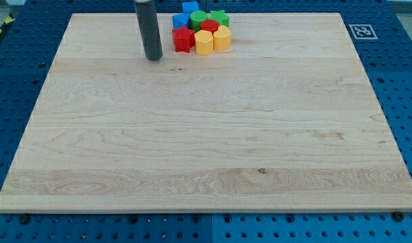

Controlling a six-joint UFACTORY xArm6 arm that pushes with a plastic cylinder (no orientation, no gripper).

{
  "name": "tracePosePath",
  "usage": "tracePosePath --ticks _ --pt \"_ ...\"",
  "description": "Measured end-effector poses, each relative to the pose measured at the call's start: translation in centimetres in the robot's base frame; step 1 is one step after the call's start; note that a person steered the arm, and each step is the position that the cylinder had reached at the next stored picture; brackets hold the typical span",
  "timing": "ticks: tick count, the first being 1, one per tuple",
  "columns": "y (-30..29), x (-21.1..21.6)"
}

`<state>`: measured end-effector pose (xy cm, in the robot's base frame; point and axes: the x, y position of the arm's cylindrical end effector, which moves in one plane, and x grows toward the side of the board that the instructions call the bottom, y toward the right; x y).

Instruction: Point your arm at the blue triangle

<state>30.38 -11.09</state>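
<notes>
A tight cluster of blocks sits at the top middle of the wooden board (206, 135). The blue triangle (179, 19) is at the cluster's left side, behind a red star-like block (183, 40). A blue cube (190, 7) is at the top. Green blocks (199, 18) and a green star (220, 16), a red block (210, 26) and two yellow blocks (204, 42), (222, 38) fill the rest. My tip (153, 58) rests on the board just left of the cluster, a short way below and left of the blue triangle, not touching any block.
The board lies on a blue perforated table (17, 81). A black-and-white marker tag (361, 31) is on the table past the board's top right corner.
</notes>
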Motion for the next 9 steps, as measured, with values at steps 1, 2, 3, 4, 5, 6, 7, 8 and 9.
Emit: tracePosePath --ticks 1,2,3,4,5,6,7,8,9 --pt "-1.4 -5.2" --pt "-2.5 -10.5" --pt "-2.5 -11.2" --pt "-2.4 -11.1" --pt "-2.4 -11.1" --pt "-1.8 -11.1" --pt "-0.2 -11.1" --pt "0.2 -11.0" --pt "0.2 -10.3"
